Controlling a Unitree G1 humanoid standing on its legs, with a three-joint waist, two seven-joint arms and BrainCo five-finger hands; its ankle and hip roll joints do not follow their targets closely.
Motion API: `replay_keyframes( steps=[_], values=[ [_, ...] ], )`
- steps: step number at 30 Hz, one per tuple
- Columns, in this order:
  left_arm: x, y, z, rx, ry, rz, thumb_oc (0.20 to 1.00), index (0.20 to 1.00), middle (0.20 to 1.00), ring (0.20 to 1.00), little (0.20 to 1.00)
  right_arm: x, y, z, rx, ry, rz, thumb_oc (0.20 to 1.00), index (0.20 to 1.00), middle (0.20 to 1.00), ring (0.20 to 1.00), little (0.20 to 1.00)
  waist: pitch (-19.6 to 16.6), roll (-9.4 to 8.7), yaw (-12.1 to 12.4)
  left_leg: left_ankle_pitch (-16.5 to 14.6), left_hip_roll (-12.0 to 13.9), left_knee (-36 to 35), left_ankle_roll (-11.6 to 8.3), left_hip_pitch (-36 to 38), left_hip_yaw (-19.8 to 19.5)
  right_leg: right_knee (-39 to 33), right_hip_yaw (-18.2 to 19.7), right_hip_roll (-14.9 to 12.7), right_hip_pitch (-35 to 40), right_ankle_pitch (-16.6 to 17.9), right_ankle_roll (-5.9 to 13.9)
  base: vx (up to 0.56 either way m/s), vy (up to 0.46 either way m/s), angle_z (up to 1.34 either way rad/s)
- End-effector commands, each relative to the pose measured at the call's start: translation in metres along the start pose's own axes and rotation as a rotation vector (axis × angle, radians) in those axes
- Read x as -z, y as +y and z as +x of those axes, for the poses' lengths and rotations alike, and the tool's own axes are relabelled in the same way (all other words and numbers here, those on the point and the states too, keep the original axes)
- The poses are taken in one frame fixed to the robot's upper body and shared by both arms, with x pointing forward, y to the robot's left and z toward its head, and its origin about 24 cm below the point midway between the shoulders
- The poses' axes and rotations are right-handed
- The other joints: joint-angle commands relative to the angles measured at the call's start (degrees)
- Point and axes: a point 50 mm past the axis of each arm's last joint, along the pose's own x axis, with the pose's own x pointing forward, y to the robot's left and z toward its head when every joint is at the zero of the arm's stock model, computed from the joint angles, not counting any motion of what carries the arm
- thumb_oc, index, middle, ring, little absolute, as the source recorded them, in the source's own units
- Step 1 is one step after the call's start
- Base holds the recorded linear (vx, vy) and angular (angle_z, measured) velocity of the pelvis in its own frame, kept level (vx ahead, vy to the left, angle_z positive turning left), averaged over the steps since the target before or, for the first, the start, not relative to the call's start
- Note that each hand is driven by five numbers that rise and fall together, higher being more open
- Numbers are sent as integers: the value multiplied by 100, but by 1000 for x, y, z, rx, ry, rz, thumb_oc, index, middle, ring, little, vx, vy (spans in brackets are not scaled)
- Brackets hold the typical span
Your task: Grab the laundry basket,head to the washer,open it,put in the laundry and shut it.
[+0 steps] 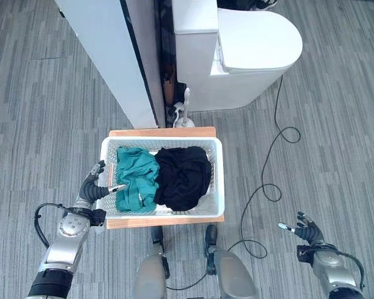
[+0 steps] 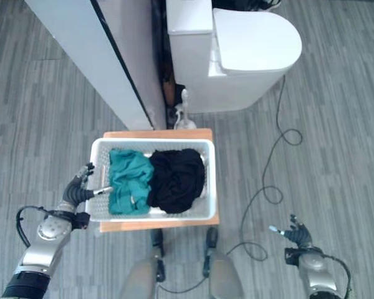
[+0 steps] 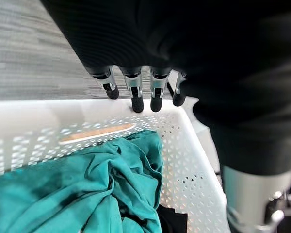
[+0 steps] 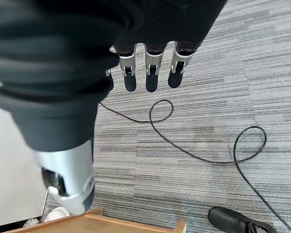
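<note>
A white perforated laundry basket (image 1: 219, 180) rests on a small wooden table (image 1: 162, 132). Inside it, a teal garment (image 1: 136, 177) lies on the left and a black garment (image 1: 184, 175) on the right. My left hand (image 1: 95, 189) is at the basket's left rim, open, its fingers (image 3: 136, 94) straight above the rim and the thumb reaching over the wall (image 3: 194, 160) toward the teal garment (image 3: 87, 189). Well to the right of the table and apart from the basket, my right hand (image 1: 308, 232) hangs open over the carpet, fingers (image 4: 150, 73) spread.
A white toilet (image 1: 249, 50) stands behind the table, with a toilet brush (image 1: 184, 115) at its base. A white panel (image 1: 112, 56) rises at the back left. Grey carpet surrounds the table. My own black foot (image 4: 235, 221) is on the floor near the table's corner.
</note>
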Motion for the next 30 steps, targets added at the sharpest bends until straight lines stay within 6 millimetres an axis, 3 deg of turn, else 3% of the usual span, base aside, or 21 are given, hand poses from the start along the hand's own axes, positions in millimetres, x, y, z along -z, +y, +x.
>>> replay_keyframes(
  steps=[1, 8, 12, 13, 14, 15, 16, 18, 22, 25, 30],
  values=[
    [20, 2, -7, -60, 63, -75, 1000, 1000, 1000, 1000, 1000, -18, -22, -2, 27, -74, -55, 1000, 1000, 1000, 1000, 1000, -7, -106, -9, -296, 519, 388, -156, -164, -239, -30, -147, -604, -257, 192, 244, -13, -12, -5],
    [29, 1, -4, -145, 88, -112, 1000, 1000, 1000, 1000, 1000, -35, -22, -8, 18, -170, -49, 1000, 1000, 1000, 1000, 1000, 101, -81, -82, -311, 542, 508, -164, -269, -196, 51, -62, -596, -419, 210, 231, -9, -9, -7],
    [21, 2, -4, -164, 45, -140, 1000, 1000, 1000, 1000, 1000, -33, -20, -9, 11, -172, -56, 1000, 1000, 1000, 1000, 1000, 115, -64, -88, -307, 545, 524, -168, -318, -221, 41, -50, -589, -455, 221, 222, 8, -16, -6],
    [16, 5, -4, -173, 22, -145, 1000, 1000, 1000, 1000, 1000, -31, -19, -9, 9, -167, -57, 1000, 1000, 1000, 1000, 1000, 115, -60, -90, -307, 540, 529, -171, -328, -231, 35, -56, -591, -454, 221, 221, 0, 0, 0],
    [-1, 13, -4, -193, -57, -164, 1000, 1000, 1000, 1000, 1000, -24, -18, -9, 2, -148, -49, 1000, 1000, 1000, 1000, 1000, 110, -38, -72, -299, 533, 542, -180, -370, -260, 34, -84, -591, -458, 213, 213, 0, 0, 0],
    [-1, 13, -5, -193, -56, -163, 1000, 1000, 1000, 1000, 1000, -24, -18, -9, 1, -148, -49, 1000, 1000, 1000, 1000, 1000, 107, -39, -76, -300, 532, 544, -180, -373, -263, 34, -87, -591, -459, 212, 213, 29, -41, 3],
    [-20, 26, -8, -218, -143, -148, 1000, 1000, 1000, 1000, 1000, -16, -17, -10, -5, -119, -45, 1000, 1000, 1000, 1000, 1000, 102, -17, -55, -296, 525, 543, -186, -396, -293, 27, -100, -594, -445, 206, 213, 16, -21, 7],
    [-30, 35, -12, -239, -192, -136, 1000, 1000, 1000, 1000, 1000, -9, -16, -11, -7, -96, -49, 1000, 1000, 1000, 1000, 1000, 96, -10, -40, -298, 518, 547, -191, -407, -318, 22, -121, -596, -432, 198, 212, 26, -34, 15],
    [-77, 96, -37, -377, -361, 78, 1000, 1000, 1000, 1000, 1000, 15, -13, -16, -32, -17, -11, 1000, 1000, 1000, 1000, 1000, 48, 61, 72, -280, 486, 459, -226, -412, -383, -21, -195, -617, -384, 182, 232, 36, -31, 12],
    [-93, 115, -35, -431, -367, 185, 1000, 1000, 1000, 1000, 1000, 17, -1, -14, -66, 3, 9, 1000, 1000, 1000, 1000, 1000, -1, 45, 86, -258, 476, 413, -242, -449, -398, -32, -223, -631, -407, 181, 239, 11, -26, 10],
    [-103, 124, -19, -505, -337, 309, 1000, 1000, 1000, 1000, 1000, 8, 14, -10, -120, -25, 21, 1000, 1000, 1000, 1000, 1000, -4, -42, 36, -268, 476, 402, -258, -507, -413, -17, -204, -635, -475, 175, 238, -2, -11, 5]
  ],
)
